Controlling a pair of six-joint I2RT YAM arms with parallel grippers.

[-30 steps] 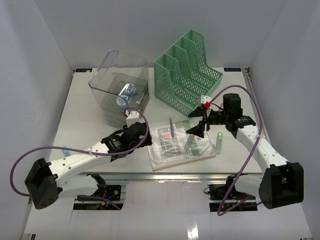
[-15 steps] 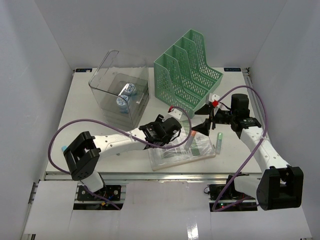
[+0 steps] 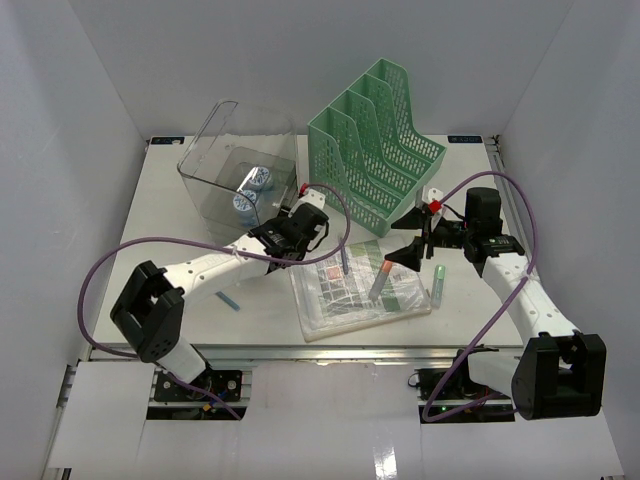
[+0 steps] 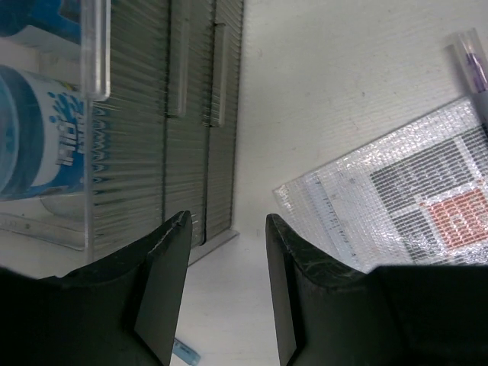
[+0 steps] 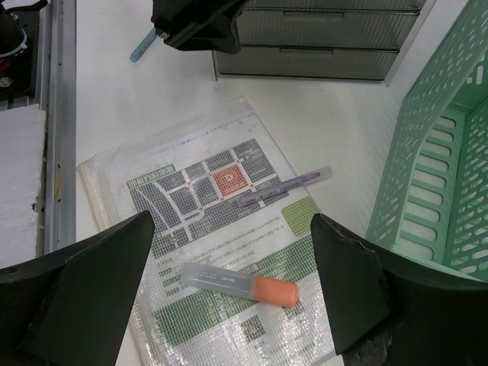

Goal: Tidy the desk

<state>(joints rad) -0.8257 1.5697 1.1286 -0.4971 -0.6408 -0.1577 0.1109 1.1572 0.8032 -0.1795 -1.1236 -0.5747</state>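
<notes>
The worktop [image 3: 170,210] is spread beneath everything in view and is judged far from tidy. The left tool [image 4: 227,221] is held parted a little, with nothing between its jaws, low between the clear drawer unit [image 3: 235,185] on the left and the corner of the plastic sleeve [image 3: 360,292] on the right. The right tool [image 5: 229,221] is spread wide and empty above that sleeve. A purple pen [image 3: 343,258] and an orange-capped marker [image 3: 380,280] lie loose on the slick sleeve, so both could be rolled off if its corner were nudged or lifted. The drawer unit could be shoved if the left tool were advanced off line. A blue pen [image 3: 228,300] lies near the left arm's cable [image 3: 120,262] and could be swept aside.
</notes>
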